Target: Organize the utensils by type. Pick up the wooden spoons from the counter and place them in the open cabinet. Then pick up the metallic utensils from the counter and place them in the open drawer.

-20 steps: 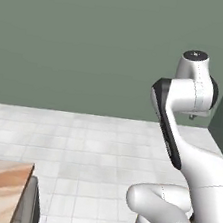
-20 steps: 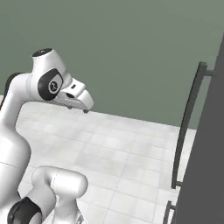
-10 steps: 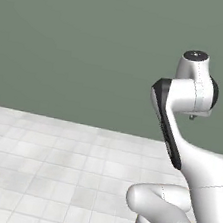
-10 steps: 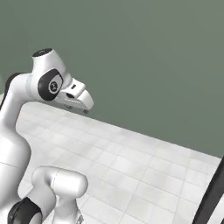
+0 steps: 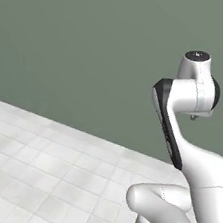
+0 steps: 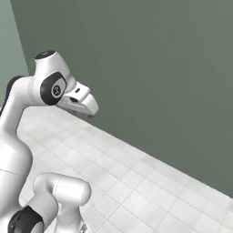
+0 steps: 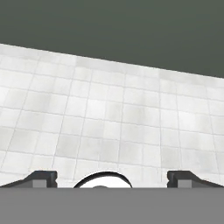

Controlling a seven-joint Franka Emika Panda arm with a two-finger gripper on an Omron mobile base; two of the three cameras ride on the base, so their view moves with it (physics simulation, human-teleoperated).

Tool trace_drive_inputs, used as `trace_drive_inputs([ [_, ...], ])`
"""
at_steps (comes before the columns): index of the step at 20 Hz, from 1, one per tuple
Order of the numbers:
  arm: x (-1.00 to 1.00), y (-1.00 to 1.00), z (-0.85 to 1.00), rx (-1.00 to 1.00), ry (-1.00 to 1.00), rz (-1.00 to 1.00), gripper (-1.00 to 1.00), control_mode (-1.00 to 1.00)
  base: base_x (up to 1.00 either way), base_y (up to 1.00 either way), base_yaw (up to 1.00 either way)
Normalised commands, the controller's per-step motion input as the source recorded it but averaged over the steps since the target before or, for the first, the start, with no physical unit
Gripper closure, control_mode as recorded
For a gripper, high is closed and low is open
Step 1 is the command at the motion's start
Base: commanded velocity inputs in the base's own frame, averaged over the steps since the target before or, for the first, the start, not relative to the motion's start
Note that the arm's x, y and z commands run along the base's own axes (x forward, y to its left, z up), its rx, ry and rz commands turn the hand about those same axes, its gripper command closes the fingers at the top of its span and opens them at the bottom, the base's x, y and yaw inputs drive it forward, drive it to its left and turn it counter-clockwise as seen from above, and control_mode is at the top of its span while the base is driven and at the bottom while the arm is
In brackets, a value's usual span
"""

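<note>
My gripper (image 6: pixel 89 110) is held high in front of the arm's upper joint, over the floor. In the hand view its two dark fingertips (image 7: pixel 42 177) stand far apart, so the gripper (image 7: pixel 113 180) is open with nothing between them. The wooden spoons, the thin metallic utensil, the marble counter and the drawer are all out of view.
A white tiled floor (image 5: pixel 49 170) spreads ahead of the base and runs up to a plain grey-green wall (image 5: pixel 82 48). The same floor (image 7: pixel 109 113) and wall (image 6: pixel 159 68) lie in front of the hand.
The whole picture has shifted, so the base has turned. The marble counter corner and the dark door with long handles have slid out of frame. The arm keeps its pose.
</note>
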Motion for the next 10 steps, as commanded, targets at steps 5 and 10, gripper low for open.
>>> trace_drive_inputs([
  [5, 0.0, 0.0, 0.0, 0.0, 0.0, 0.0, -1.0, 1.0, 0.97, 0.0, 0.59],
  [10, 0.0, 0.0, 0.0, 0.0, 0.0, 0.0, -1.0, 1.0, 0.85, -0.02, 0.73],
])
